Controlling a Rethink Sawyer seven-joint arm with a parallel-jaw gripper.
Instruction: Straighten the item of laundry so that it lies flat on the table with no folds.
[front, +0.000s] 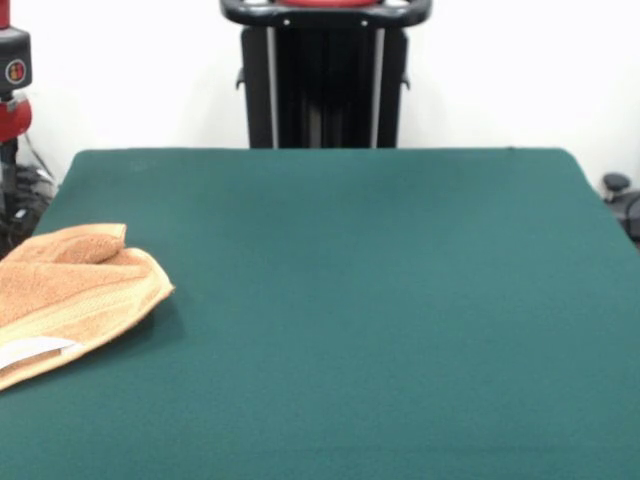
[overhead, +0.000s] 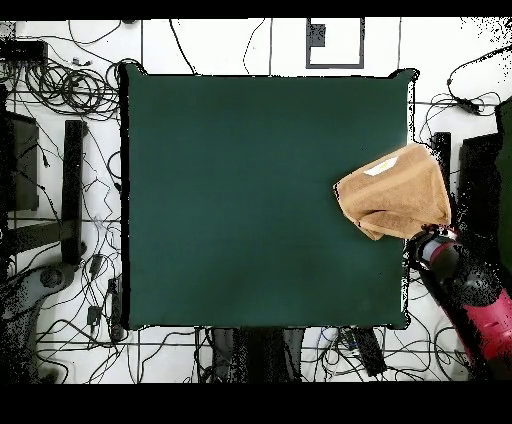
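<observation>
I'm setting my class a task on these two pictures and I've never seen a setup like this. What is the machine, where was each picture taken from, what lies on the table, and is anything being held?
The machine is a red and black robot arm on a black pedestal. One picture looks across the table toward that pedestal. The other looks straight down from above, turned half round, so the sides swap. On the green table lies one thing: a tan-orange towel. It sits at the table's side edge, bunched and folded over on itself, part of it hanging past the edge, with a small white label showing. In the overhead picture the arm sits off the table beside the towel. I cannot make out its hand clearly, so I cannot say whether anything is held.
</observation>
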